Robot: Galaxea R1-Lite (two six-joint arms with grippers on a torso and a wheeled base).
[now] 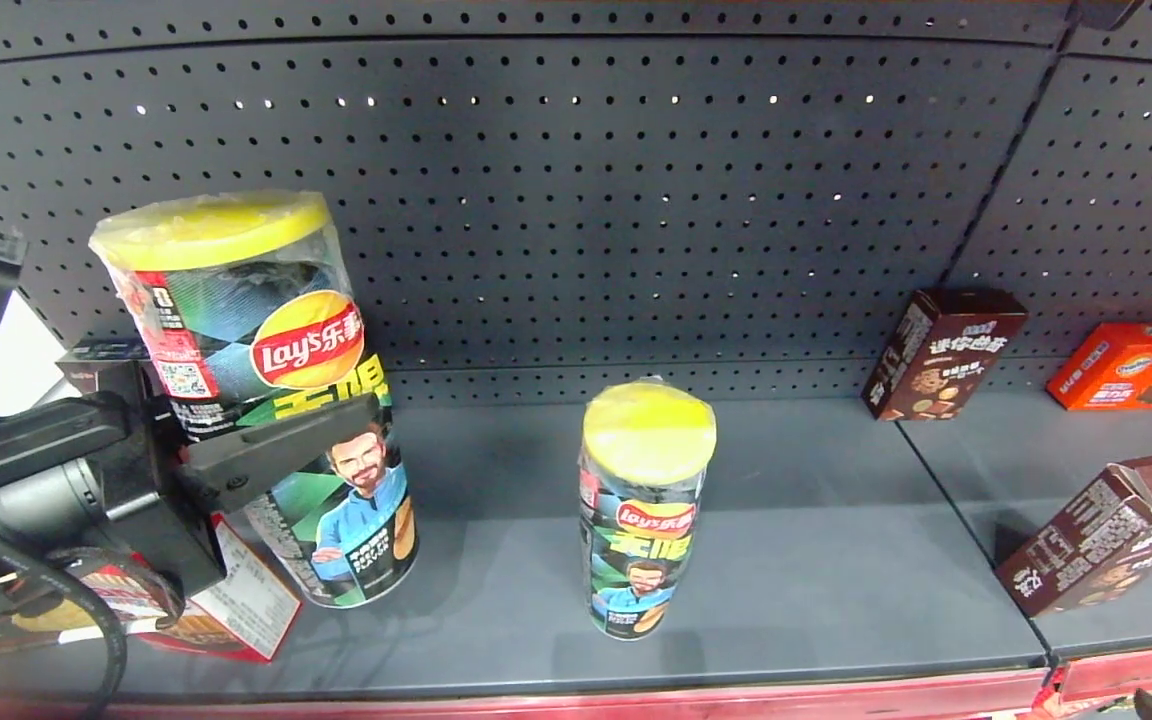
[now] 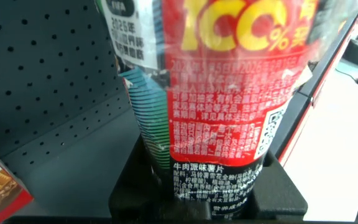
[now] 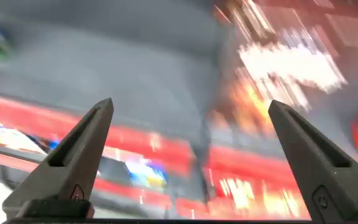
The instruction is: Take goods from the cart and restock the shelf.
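Observation:
A tall chips can with a yellow lid is clamped at mid-height by my left gripper, which is shut on it at the left end of the grey shelf. The can leans slightly, its base close to the shelf surface; whether it touches, I cannot tell. In the left wrist view the same can stands between the black fingers. A second, matching chips can stands upright near the shelf's middle. My right gripper is open with nothing between its fingers, over a blurred red and grey background.
A perforated back panel closes the shelf behind. A red and white box lies under the left arm. At the right are a leaning brown box, an orange box and an upright brown box. A red strip edges the shelf front.

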